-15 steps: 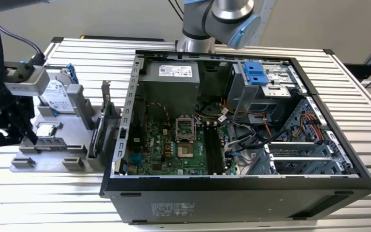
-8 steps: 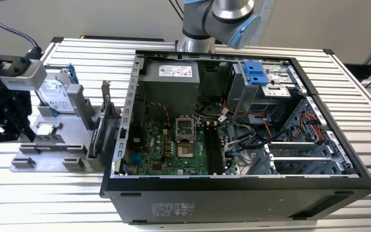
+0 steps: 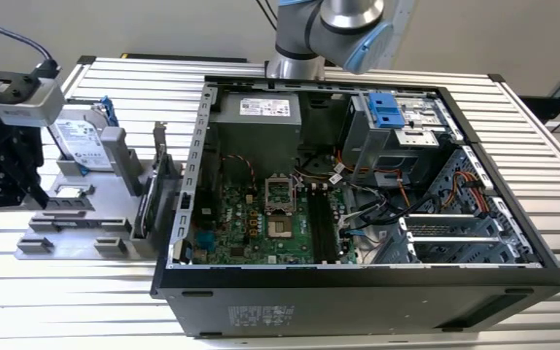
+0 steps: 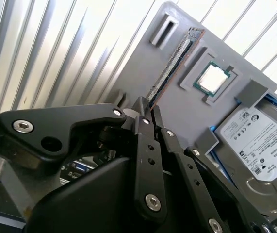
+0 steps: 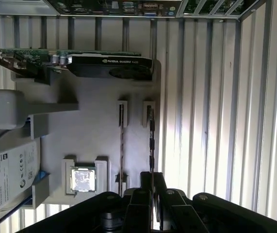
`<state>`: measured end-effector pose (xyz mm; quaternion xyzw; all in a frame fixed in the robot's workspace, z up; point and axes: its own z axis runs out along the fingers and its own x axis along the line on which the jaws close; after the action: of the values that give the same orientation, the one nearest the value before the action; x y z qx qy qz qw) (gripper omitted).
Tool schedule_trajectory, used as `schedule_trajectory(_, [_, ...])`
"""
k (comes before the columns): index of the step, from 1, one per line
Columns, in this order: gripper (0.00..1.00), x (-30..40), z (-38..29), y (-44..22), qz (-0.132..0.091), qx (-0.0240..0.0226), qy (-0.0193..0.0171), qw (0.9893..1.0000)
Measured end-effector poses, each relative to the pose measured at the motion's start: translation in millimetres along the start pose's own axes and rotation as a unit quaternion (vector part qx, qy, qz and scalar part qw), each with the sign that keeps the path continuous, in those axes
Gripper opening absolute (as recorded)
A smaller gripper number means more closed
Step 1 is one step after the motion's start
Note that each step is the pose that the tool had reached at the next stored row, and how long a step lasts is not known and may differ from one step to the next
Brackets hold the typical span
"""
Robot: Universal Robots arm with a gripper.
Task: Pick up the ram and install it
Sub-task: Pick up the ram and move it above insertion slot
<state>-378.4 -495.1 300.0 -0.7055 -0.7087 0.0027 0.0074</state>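
Gripper [image 5: 153, 178] pinches the ram [image 5: 151, 138] — it hangs in the air above the grey tray [image 5: 89, 131].

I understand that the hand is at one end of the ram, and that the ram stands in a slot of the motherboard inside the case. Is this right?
Both parts are wrong. The ram hangs in the gripper above the grey holder, not in the motherboard, as the second wrist view shows. The hand is near the middle of it.
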Motion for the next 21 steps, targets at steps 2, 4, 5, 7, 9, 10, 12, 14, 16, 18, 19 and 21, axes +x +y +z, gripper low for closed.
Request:
schedule_trajectory(2, [0.0, 0.0, -2.5, 0.0, 0.0, 0.0, 0.0, 1.0])
schedule_trajectory(4, [0.0, 0.0, -5.0, -0.1, 0.0, 0.0, 0.0, 1.0])
schedule_trajectory(5, [0.0, 0.0, -6.2, -0.1, 0.0, -0.0001, 0.0, 1.0])
schedule_trajectory(7, [0.0, 0.1, -8.9, -0.1, 0.0, -0.0001, 0.0, 1.0])
schedule_trajectory(9, [0.0, 0.1, -11.3, -0.2, 0.0, -0.0001, 0.0, 1.0])
schedule_trajectory(10, [0.0, 0.1, -12.4, -0.2, 0.0, 0.0, 0.0, 1.0])
schedule_trajectory(12, [0.0, 0.1, -14.8, -0.2, 0.0, 0.0, -0.0001, 1.0])
schedule_trajectory(14, [0.0, 0.1, -17.2, -0.3, 0.0, 0.0, -0.0001, 1.0])
schedule_trajectory(16, [0.0, 0.1, -19.6, -0.3, 0.0, -0.0001, -0.0001, 1.0])
schedule_trajectory(18, [0.0, 0.2, -22.1, -0.3, 0.0, -0.0001, -0.0002, 1.0])
schedule_trajectory(19, [0.0, 0.1, -23.4, -0.3, 0.0, -0.0001, -0.0002, 1.0])
schedule_trajectory(21, [0.0, 0.2, -26.1, -0.4, 0.0, 0.0, -0.0002, 1.0])
